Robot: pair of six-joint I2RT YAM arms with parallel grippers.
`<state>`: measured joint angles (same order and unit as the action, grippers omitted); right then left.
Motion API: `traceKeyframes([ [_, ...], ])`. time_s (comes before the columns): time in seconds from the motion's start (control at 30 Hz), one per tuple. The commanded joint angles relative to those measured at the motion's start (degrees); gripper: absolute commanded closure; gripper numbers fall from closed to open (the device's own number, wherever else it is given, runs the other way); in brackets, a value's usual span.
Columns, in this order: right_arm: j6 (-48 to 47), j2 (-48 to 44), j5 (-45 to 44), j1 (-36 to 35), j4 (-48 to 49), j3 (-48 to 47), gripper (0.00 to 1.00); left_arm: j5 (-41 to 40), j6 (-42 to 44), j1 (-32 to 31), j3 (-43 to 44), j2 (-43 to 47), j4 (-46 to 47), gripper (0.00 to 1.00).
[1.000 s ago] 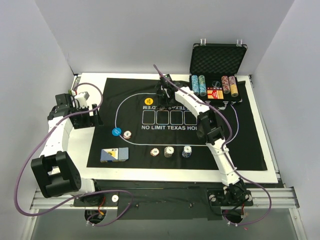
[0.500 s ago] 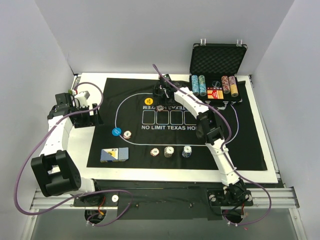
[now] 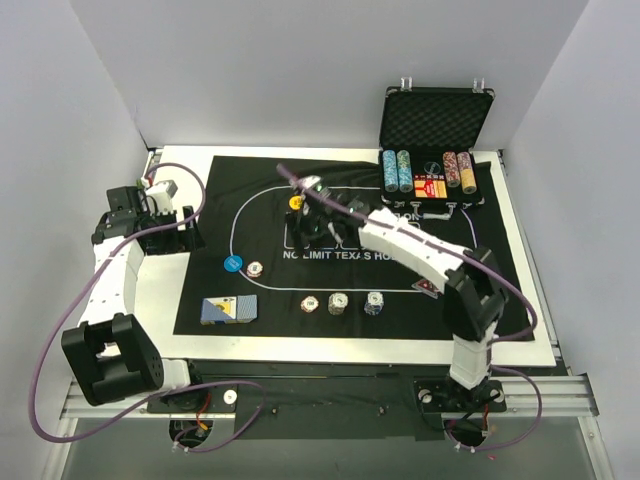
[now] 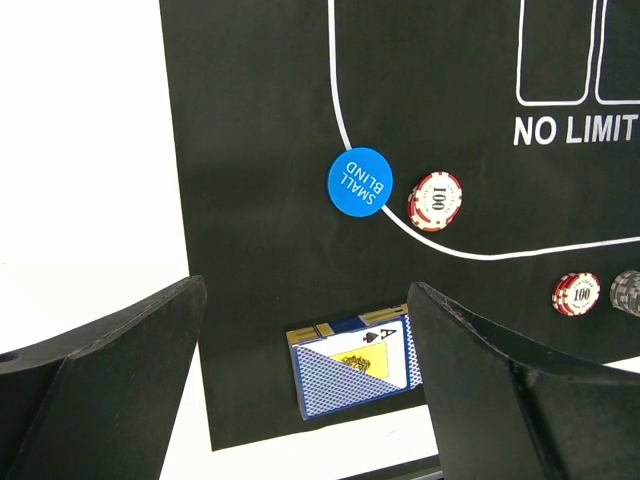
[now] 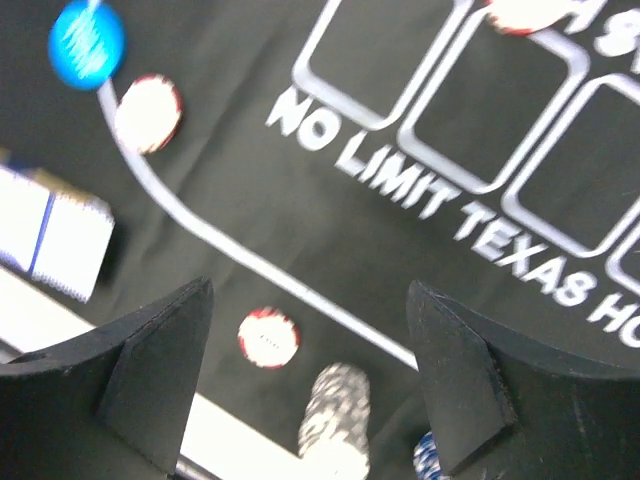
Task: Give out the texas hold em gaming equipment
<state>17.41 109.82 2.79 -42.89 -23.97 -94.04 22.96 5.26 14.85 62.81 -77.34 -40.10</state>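
On the black mat lie a blue "small blind" button (image 4: 360, 181) (image 3: 232, 264), a red-edged 100 chip (image 4: 436, 200) (image 3: 256, 268) beside it, and a boxed card deck (image 4: 355, 372) (image 3: 228, 310) near the front edge. Along the front stand a red chip (image 5: 269, 337), a grey-white chip stack (image 5: 337, 420) (image 3: 339, 301) and a blue stack (image 3: 374, 301). A yellow button (image 3: 295, 202) lies at the far left of the oval. My right gripper (image 5: 310, 290) (image 3: 308, 225) hovers open and empty over the mat's printed boxes. Another red-edged chip (image 5: 525, 12) lies behind it. My left gripper (image 4: 305, 300) (image 3: 170, 237) is open and empty at the left.
An open black case (image 3: 436, 120) stands at the back right, with rows of chips (image 3: 397, 170) and a red card box in its tray. The black mat (image 3: 480, 290) lies on a white board. Grey walls close in left, right and behind.
My right arm has swung from the mat's far side toward the left and front, its elbow now at the right, and its jaws have widened. The left arm has barely moved.
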Motion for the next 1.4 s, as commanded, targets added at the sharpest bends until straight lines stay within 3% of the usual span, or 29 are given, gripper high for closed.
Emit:
traceKeyframes([
  [0.0,-2.6,-3.9,-0.8,-7.6,-0.2,11.7,0.27,0.3,0.9,0.4,-0.3,2.6,-0.2,0.07],
  [0.3,-0.8,-3.7,-0.8,-13.0,1.8,19.6,0.26,-0.6,-0.2,0.4,-0.5,5.0,-1.3,0.07],
  [0.8,-1.3,4.1,0.7,-13.1,3.0,15.9,0.27,-1.4,0.3,0.3,1.4,5.1,-2.7,0.07],
  [1.37,-2.5,4.4,1.7,-12.3,0.1,14.2,0.59,-1.4,-0.2,0.4,1.3,4.0,-1.6,0.07],
])
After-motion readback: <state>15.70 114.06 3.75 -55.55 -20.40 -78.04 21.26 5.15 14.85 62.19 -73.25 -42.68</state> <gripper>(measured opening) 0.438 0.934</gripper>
